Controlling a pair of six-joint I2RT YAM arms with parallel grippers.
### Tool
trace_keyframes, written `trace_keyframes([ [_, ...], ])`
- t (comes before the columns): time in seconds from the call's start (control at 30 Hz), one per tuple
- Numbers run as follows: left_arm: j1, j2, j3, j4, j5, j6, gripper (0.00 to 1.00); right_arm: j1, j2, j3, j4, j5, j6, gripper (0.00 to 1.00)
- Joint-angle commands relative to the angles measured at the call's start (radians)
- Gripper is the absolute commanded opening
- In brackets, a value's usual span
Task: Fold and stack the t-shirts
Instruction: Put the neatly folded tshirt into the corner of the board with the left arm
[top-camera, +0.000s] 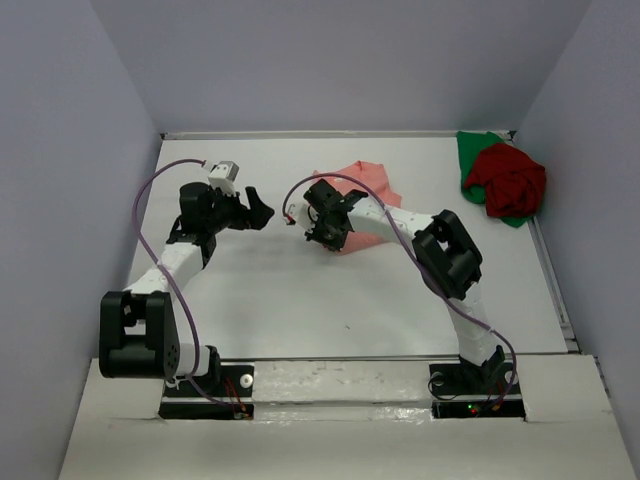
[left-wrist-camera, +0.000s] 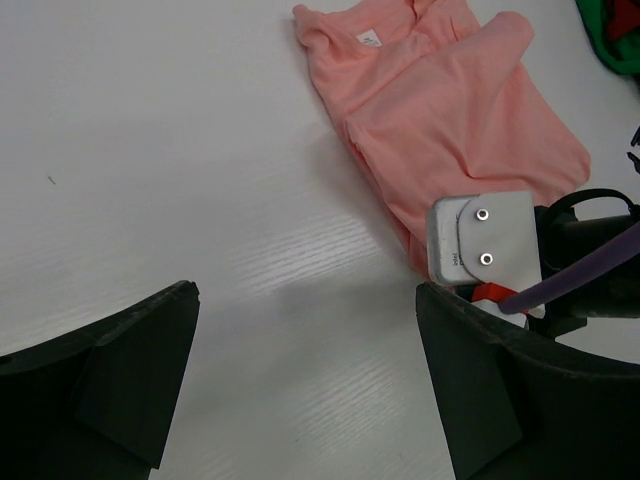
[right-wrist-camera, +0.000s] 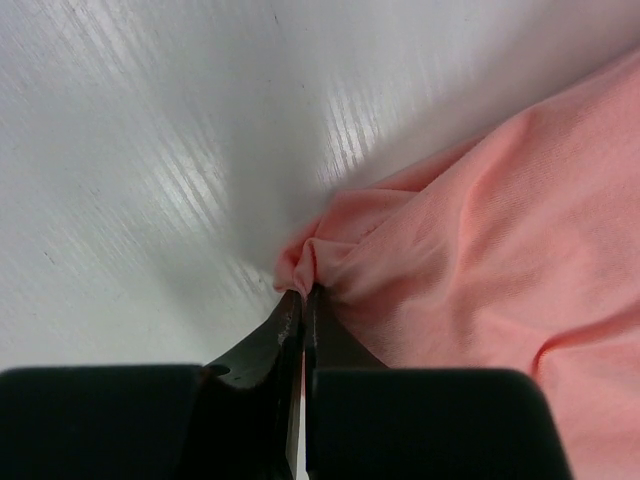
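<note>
On a white table (top-camera: 300, 300): a salmon-pink t-shirt (top-camera: 368, 182), a dark red t-shirt (top-camera: 512, 180) and a green t-shirt (top-camera: 474, 150).
All three shirts are plain, of one colour each, with no print; the pink one has a small white label (left-wrist-camera: 369, 40). The table is white with a faint streaky wood grain, and the walls (top-camera: 340, 60) are pale lilac-grey. The left arm (top-camera: 178, 260) and the right arm (top-camera: 470, 322) have white links and black joints. The left gripper (left-wrist-camera: 305, 375) and the right gripper (right-wrist-camera: 303, 300) are matte black. The cable (left-wrist-camera: 580, 270) is purple, and the camera block (left-wrist-camera: 480, 235) is light grey with two silvery screws.
</note>
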Motion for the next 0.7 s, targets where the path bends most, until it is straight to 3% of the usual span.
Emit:
trace_keyframes([
  [0.0, -0.005, 0.041, 0.068, 0.005, 0.038, -0.065, 0.99, -0.007, -0.040, -0.001, 0.005, 0.014, 0.014, 0.00],
  [0.47, -0.006, 0.156, -0.004, 0.145, 0.163, -0.427, 0.95, -0.007, 0.060, 0.380, -0.184, -0.054, 0.048, 0.00],
  [0.67, -0.037, 0.303, 0.030, 0.188, 0.220, -0.528, 0.92, -0.007, 0.088, 0.395, -0.216, -0.081, 0.045, 0.00],
])
